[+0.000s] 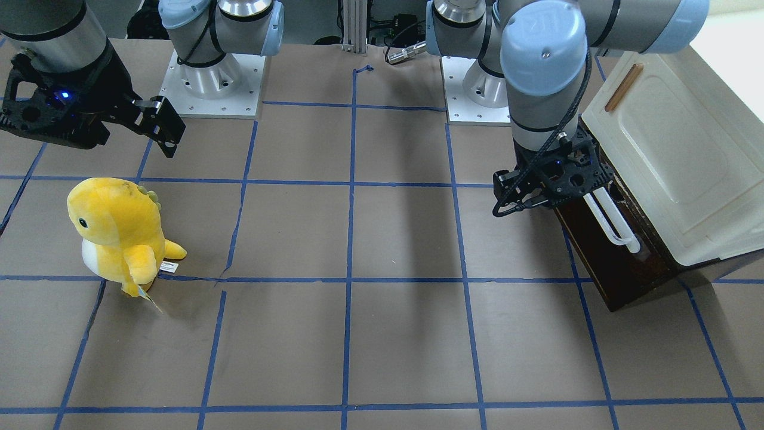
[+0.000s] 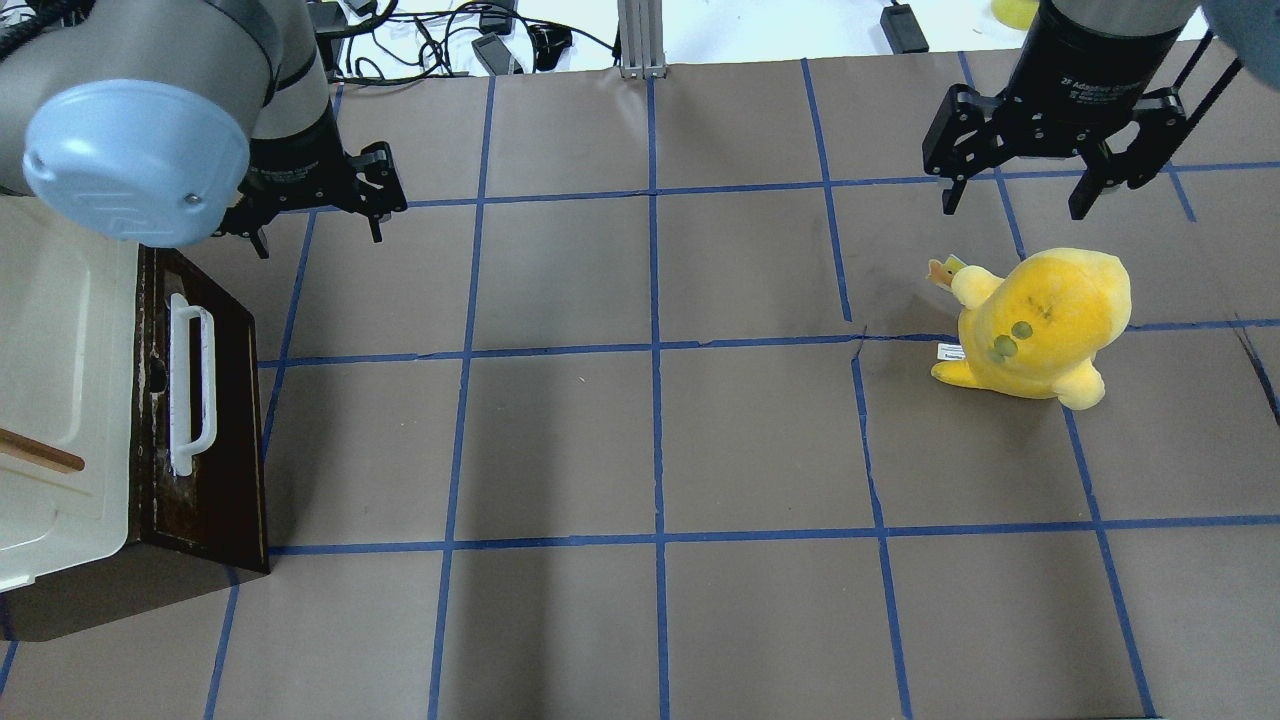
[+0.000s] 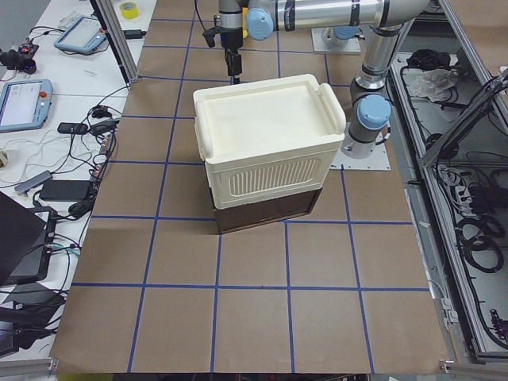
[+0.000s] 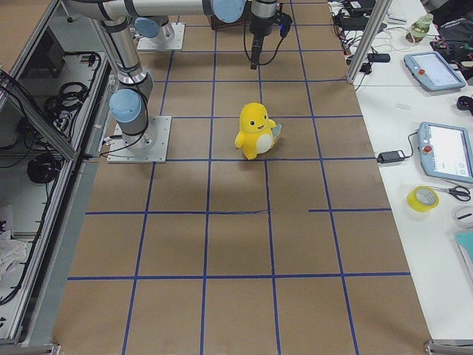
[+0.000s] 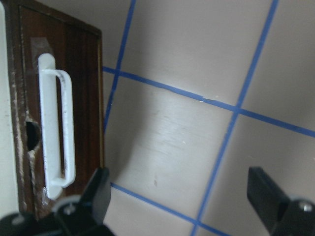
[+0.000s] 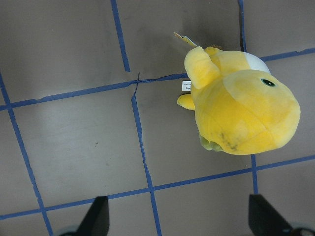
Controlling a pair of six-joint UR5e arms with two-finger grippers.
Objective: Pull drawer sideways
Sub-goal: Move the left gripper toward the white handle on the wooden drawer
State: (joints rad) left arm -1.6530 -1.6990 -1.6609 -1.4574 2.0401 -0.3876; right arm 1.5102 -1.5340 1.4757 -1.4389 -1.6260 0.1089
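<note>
The dark brown drawer (image 2: 225,440) with its white bar handle (image 2: 190,385) sits under the cream-white cabinet (image 2: 60,400) at the table's left. My left gripper (image 2: 320,238) is open and empty. It hovers just past the far end of the handle, apart from it. In the left wrist view the handle (image 5: 56,128) lies left of my open left gripper (image 5: 182,187), on the drawer front (image 5: 86,98). The front view shows the drawer (image 1: 609,269), the handle (image 1: 612,224) and my left gripper (image 1: 558,191). My right gripper (image 2: 1012,208) is open and empty, far off at the right.
A yellow plush toy (image 2: 1040,320) stands on the table under my right gripper; it also shows in the right wrist view (image 6: 241,108). The cabinet has a small tan wooden handle (image 2: 40,452). Brown paper with blue tape lines covers the table (image 2: 650,450).
</note>
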